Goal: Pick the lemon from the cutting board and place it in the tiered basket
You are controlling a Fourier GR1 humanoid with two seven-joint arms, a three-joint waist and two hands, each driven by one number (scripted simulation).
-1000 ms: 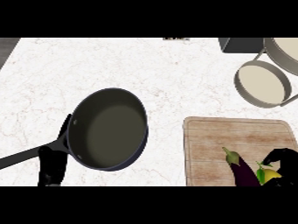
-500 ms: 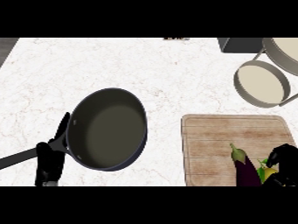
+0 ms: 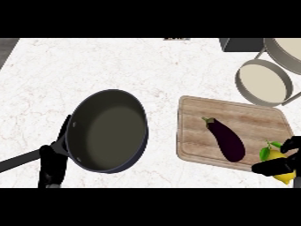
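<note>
1. A white marbled desk [image 3: 81, 66] fills the view from above, with a dark strip along its left edge.
2. A wooden cutting board [image 3: 244, 115] lies at the right. On it rests a dark purple eggplant [image 3: 226, 138], angled from upper left to lower right.
3. The lemon [image 3: 274, 158], yellow with a small green leaf at its top, sits at the board's lower right corner, just beside the eggplant's thick end.
4. The right hand [image 3: 295, 160] has its fingers curled round the lemon, covering part of its right side. Whether the fruit is clear of the board I cannot tell.
5. The tiered basket [image 3: 265, 81] stands at the upper right, beyond the board: two round, pale trays in a grey frame, neither holding anything that I can see.
6. A black frying pan [image 3: 107, 130] is held up left of the board, its handle running to the lower left.
7. The left hand [image 3: 54, 162] is near the bottom edge by the handle, fingers closed round it, holding the pan up.
8. Judged so: the grasp looks made; lifting, carrying to the basket and releasing all remain.
</note>
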